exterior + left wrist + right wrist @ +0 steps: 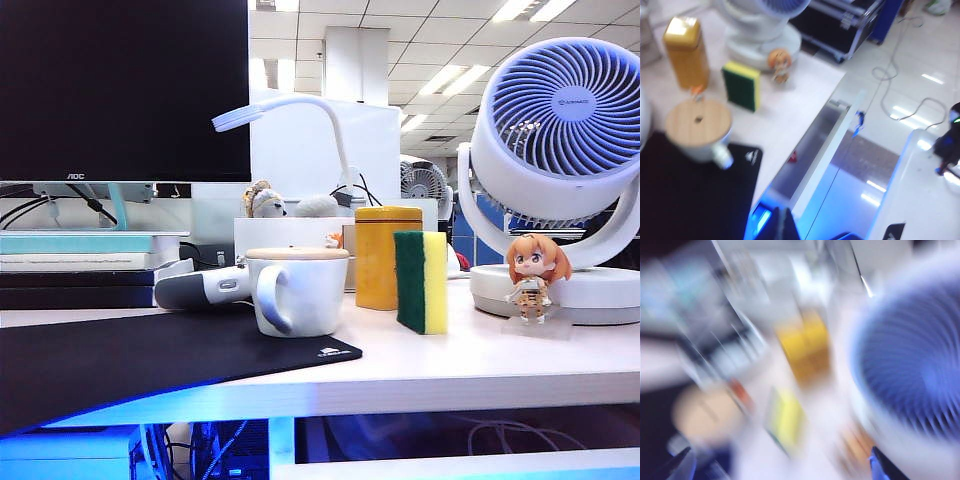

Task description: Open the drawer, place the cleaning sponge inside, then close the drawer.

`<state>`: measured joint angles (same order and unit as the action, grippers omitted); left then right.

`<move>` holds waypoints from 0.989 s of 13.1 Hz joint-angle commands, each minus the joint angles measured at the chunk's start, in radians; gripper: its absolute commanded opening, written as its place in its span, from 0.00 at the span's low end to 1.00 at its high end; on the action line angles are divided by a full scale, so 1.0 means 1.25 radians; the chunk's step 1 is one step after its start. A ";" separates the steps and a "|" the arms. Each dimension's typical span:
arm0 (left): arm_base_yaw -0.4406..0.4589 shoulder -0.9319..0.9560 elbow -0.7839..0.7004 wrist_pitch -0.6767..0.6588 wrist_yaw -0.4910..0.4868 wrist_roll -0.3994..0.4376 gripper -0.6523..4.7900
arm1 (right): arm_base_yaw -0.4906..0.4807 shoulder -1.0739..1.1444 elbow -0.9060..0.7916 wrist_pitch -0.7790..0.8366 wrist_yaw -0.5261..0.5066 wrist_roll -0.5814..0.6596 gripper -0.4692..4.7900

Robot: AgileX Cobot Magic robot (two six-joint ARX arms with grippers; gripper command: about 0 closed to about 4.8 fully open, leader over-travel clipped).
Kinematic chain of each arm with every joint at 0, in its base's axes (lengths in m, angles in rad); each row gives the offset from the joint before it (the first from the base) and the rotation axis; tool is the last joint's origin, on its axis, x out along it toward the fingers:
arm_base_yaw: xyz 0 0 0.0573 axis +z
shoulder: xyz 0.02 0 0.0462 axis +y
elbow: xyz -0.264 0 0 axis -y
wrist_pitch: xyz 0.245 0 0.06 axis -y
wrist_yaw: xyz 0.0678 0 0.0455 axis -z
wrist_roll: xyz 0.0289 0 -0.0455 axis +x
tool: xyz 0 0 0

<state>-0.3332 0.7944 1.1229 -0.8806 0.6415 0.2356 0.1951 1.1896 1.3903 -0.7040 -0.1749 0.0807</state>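
The sponge, a rectangular block of yellow foam with a rough dark green layer, stands on edge on the smooth white desk, just at three o'clock of the yellow tin. The flat-fronted drawer is pulled out under the desk edge. The left gripper hovers above the drawer; it is shut. The right gripper is blurred, fingers wide apart, over the desk.

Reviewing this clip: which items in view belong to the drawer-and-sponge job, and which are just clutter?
Job:
- yellow-and-green rectangular cleaning sponge, upright on the desk
- white flat-fronted drawer, pulled open
- right gripper, open above the desk
- left gripper, by the drawer front

Clutter:
- yellow tin canister
- white mug with wooden lid
- white desk fan
- orange-haired figurine
- black mat
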 commanded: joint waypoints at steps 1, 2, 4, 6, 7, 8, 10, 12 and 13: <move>0.000 0.002 0.003 -0.002 -0.052 0.003 0.11 | 0.048 0.020 0.002 -0.131 0.094 -0.026 0.99; 0.000 0.003 0.003 -0.007 -0.052 0.003 0.11 | 0.054 0.031 0.002 -0.156 0.093 -0.016 0.72; 0.000 0.004 0.003 -0.008 -0.050 0.004 0.11 | 0.054 0.058 -0.006 -0.247 0.073 0.015 0.08; 0.000 0.004 0.003 -0.006 -0.049 0.005 0.11 | 0.054 0.060 -0.057 -0.248 0.072 0.021 0.08; 0.000 0.004 0.003 -0.007 -0.049 0.011 0.11 | 0.054 0.060 -0.082 -0.248 0.055 0.026 0.08; 0.000 0.004 0.003 -0.007 -0.049 0.016 0.11 | 0.054 0.061 -0.108 -0.247 0.023 0.026 0.08; 0.000 0.004 0.003 -0.006 -0.049 0.017 0.11 | 0.063 0.061 -0.190 -0.228 -0.002 0.024 0.08; 0.000 0.004 0.003 -0.001 -0.049 0.017 0.11 | 0.064 0.061 -0.300 -0.187 -0.003 0.017 0.08; 0.000 0.004 0.003 -0.001 -0.049 0.017 0.11 | 0.064 0.061 -0.337 -0.170 -0.002 0.013 0.08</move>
<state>-0.3332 0.8005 1.1229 -0.8948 0.5758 0.2512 0.2737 1.2697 1.0035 -0.9451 -0.1768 0.1078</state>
